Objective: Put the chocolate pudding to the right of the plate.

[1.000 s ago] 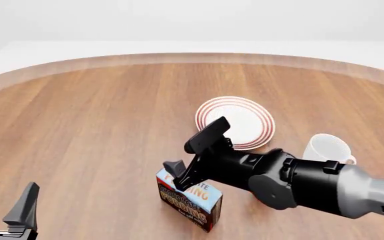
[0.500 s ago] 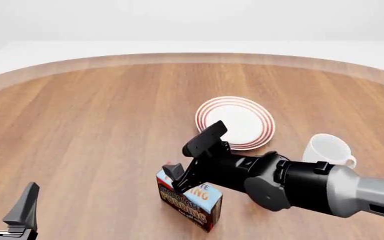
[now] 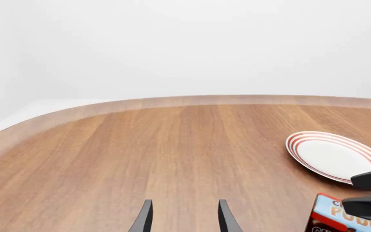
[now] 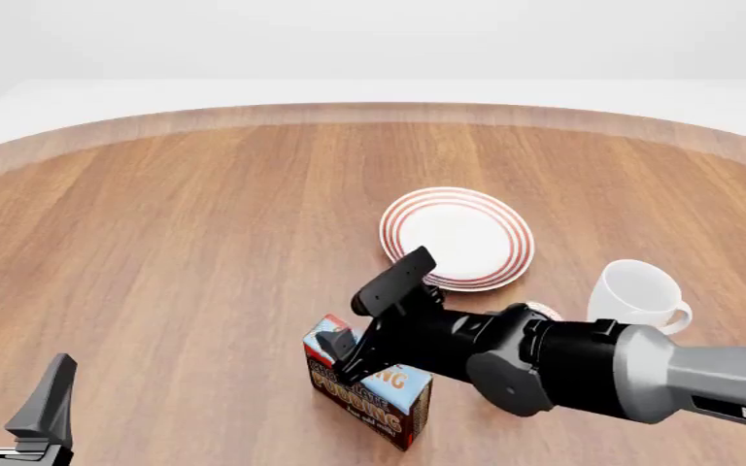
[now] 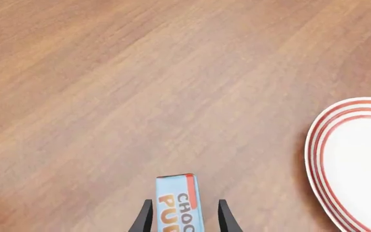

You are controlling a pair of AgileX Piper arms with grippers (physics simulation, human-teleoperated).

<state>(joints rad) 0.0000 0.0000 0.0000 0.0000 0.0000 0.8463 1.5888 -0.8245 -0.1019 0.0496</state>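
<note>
On the broad round wooden table (image 4: 152, 243), the round white plate with red rings (image 4: 457, 238) sits mid-table, and the small blue-topped, brown-sided chocolate pudding carton (image 4: 370, 388) stands nearer, left of it. The right gripper (image 4: 370, 313) straddles the carton, jaws wide, nothing grasped yet; lifting and placing remain. The left gripper (image 4: 11, 393) idles open, well apart.

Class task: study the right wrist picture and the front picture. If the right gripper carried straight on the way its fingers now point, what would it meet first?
Probably the chocolate pudding: it sits between the open fingers of the right gripper. Beyond it lies only bare table; the plate lies off to one side. Depth is hard to judge.
</note>
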